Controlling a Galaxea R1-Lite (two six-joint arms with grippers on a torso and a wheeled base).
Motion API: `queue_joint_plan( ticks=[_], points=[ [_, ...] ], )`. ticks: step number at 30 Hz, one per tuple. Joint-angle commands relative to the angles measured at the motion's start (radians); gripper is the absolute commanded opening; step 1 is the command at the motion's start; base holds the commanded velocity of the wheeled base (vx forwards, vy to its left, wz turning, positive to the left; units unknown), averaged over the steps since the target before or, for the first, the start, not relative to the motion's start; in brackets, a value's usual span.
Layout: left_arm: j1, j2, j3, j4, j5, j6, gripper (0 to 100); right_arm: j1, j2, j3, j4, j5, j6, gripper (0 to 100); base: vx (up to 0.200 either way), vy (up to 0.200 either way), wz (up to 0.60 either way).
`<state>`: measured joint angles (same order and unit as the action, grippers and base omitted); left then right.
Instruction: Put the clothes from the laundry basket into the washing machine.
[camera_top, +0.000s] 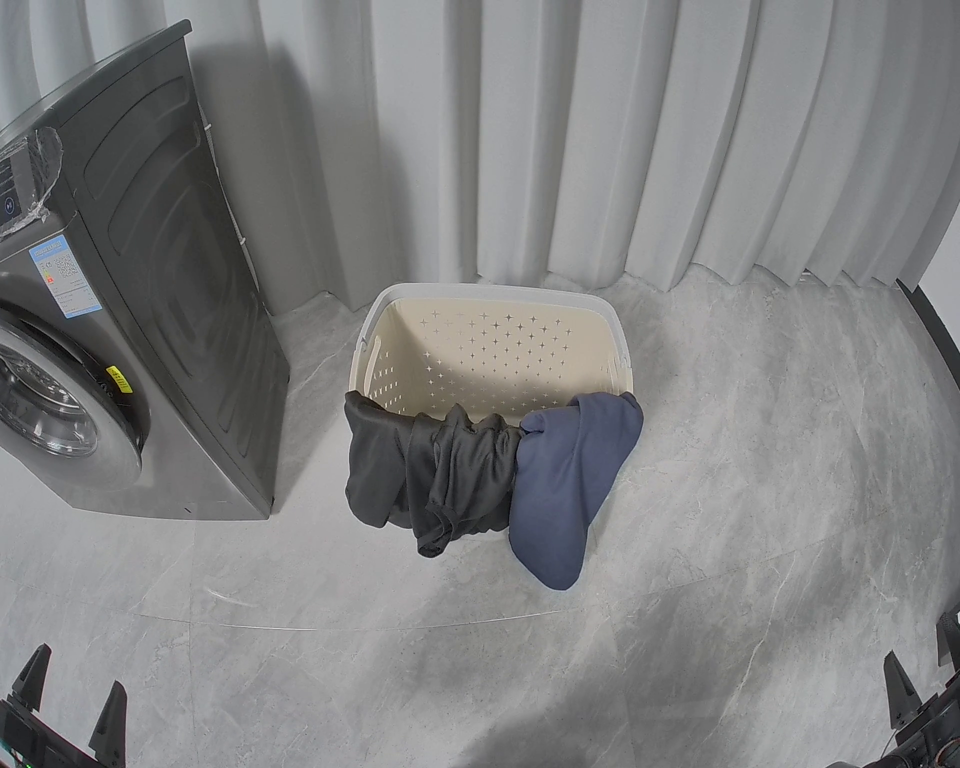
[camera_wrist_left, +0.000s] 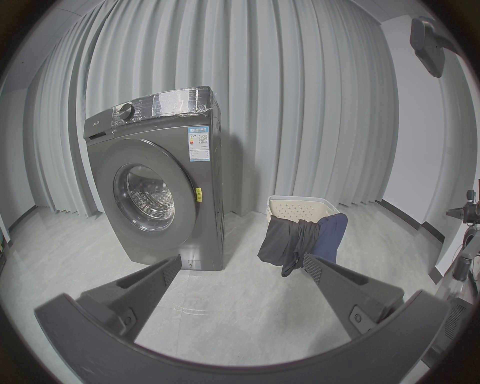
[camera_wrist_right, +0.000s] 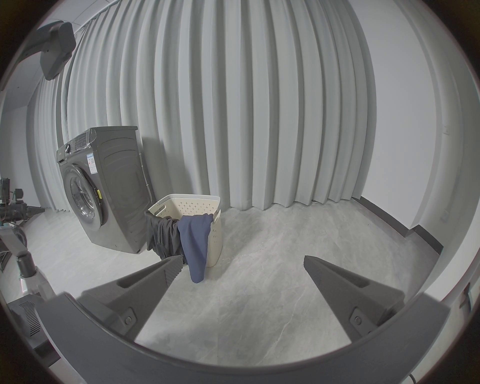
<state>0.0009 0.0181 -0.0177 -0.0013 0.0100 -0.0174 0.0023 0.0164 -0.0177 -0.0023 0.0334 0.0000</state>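
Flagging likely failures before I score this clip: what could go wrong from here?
1. The washing machine door looks shut, so clothes brought over now would have nowhere to go.
2. The grey garment and the blue garment hang side by side over the front rim of the basket, touching; pulling one may drag the other off or tip the basket.
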Motion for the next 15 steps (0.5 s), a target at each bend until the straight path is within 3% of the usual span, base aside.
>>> queue_joint_plan(
  ticks=[1, 9, 15],
  points=[
    [0.001, -0.017, 0.018, 0.0, 0.002, -0.001, 100, 0.001, -0.007, 0.018, -0.001, 0.0, 0.0, 100, 0.2, 0.0, 0.0],
    [0.001, -0.017, 0.018, 0.0, 0.001, 0.001, 100, 0.001, -0.007, 0.018, -0.001, 0.0, 0.0, 100, 0.2, 0.0, 0.0],
    [0.001, -0.017, 0.018, 0.0, 0.001, 0.002, 100, 0.001, -0.007, 0.018, 0.001, 0.0, 0.0, 100, 0.0, 0.0, 0.0]
  ],
)
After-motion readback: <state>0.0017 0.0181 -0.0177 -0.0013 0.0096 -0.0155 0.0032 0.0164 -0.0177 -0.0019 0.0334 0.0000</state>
